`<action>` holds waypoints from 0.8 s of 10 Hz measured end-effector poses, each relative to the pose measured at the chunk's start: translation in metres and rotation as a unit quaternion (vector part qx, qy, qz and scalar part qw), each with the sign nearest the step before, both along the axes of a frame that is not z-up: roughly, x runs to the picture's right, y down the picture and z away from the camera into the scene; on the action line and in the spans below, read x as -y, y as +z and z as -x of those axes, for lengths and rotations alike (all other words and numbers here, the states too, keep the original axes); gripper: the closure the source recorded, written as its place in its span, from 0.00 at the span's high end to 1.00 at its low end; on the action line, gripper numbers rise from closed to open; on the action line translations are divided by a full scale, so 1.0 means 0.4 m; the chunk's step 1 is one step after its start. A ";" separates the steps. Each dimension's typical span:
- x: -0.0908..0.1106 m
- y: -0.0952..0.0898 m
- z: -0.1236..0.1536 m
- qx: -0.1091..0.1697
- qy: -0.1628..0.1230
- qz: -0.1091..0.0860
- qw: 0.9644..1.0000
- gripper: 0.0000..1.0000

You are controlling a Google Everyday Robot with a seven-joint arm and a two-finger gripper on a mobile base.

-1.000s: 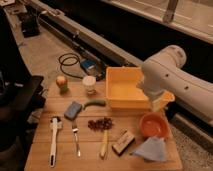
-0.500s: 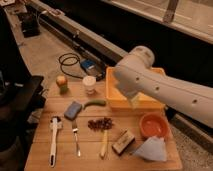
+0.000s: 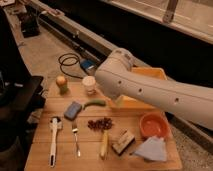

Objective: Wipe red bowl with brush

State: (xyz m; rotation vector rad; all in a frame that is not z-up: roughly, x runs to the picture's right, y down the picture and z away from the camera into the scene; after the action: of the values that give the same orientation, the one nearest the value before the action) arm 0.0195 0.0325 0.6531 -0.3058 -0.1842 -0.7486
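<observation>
The arm (image 3: 150,92) bars the counter's (image 3: 37,156) back right, over the tub (image 3: 152,73), and hides the gripper. Front left, the brush (image 3: 53,141) lies clear, a fork (image 3: 76,141) just beside. A cloth (image 3: 150,149) crowds the red bowl (image 3: 152,125) front right.

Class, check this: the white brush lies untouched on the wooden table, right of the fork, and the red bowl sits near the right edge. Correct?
No. The camera view shows the brush left of the fork, not right. The rest holds: untouched on the wooden table, red bowl near the right edge. The gripper is unseen; only the arm shows.
</observation>
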 end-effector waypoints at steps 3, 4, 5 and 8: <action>0.007 0.016 -0.008 0.012 -0.004 0.014 1.000 0.80; 0.004 0.042 0.007 0.025 -0.010 0.027 0.999 0.80; -0.007 0.067 0.026 0.037 -0.015 0.039 0.998 0.80; -0.062 0.121 0.165 0.090 -0.041 0.076 0.992 0.80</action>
State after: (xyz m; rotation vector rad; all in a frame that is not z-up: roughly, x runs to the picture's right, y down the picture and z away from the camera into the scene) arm -0.0464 0.0574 0.7014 -0.3917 -0.4019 -0.8455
